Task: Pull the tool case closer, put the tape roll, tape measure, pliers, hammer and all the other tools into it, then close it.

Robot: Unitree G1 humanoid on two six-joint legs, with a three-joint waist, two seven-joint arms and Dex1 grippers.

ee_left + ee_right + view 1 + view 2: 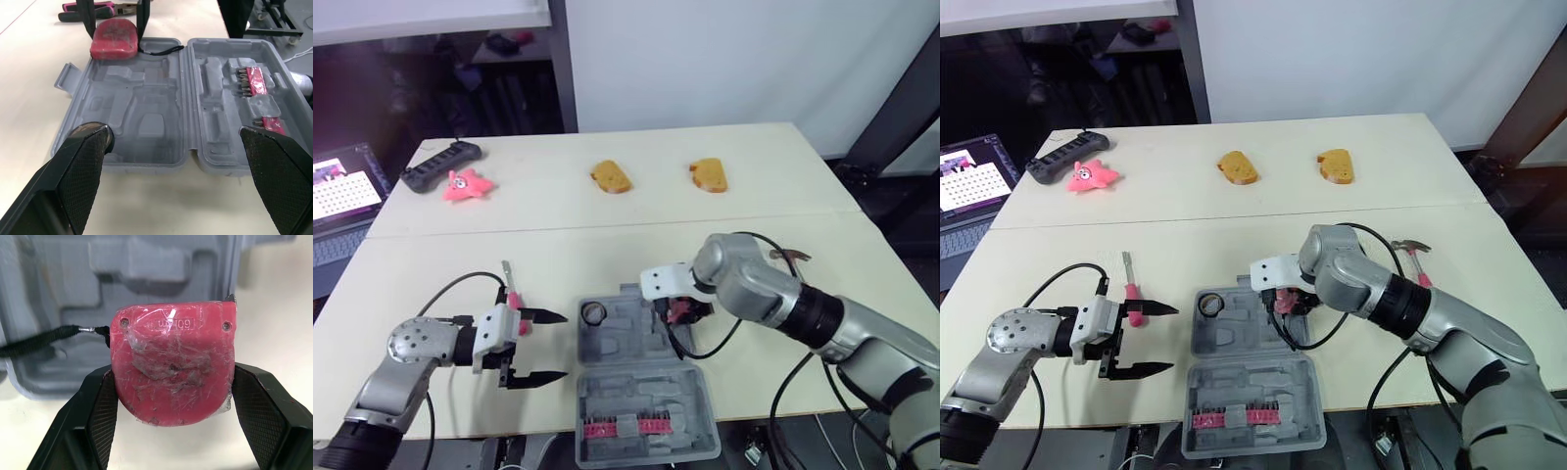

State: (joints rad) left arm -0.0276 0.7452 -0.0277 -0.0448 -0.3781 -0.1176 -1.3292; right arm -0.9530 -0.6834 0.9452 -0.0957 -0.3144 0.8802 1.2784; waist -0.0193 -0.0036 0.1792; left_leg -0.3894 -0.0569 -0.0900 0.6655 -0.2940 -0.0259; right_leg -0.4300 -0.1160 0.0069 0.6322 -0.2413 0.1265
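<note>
Pale surface (607,245) carries the grey tool case (641,392), lying open near the front edge. The right pincer (683,311) is clamped on the red tape measure (173,357), one finger on each side, at the right rim of the case's far half. To do this well, I would carry it inward over a moulded recess, tuck the black strap (44,340) inside, and release only once it sits flat. The left pincer (563,346) is spread wide and empty, just beside the case's left side.

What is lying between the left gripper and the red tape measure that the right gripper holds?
Between the left gripper and the tape measure lies the open tool case, plainly in the left wrist view.
</note>
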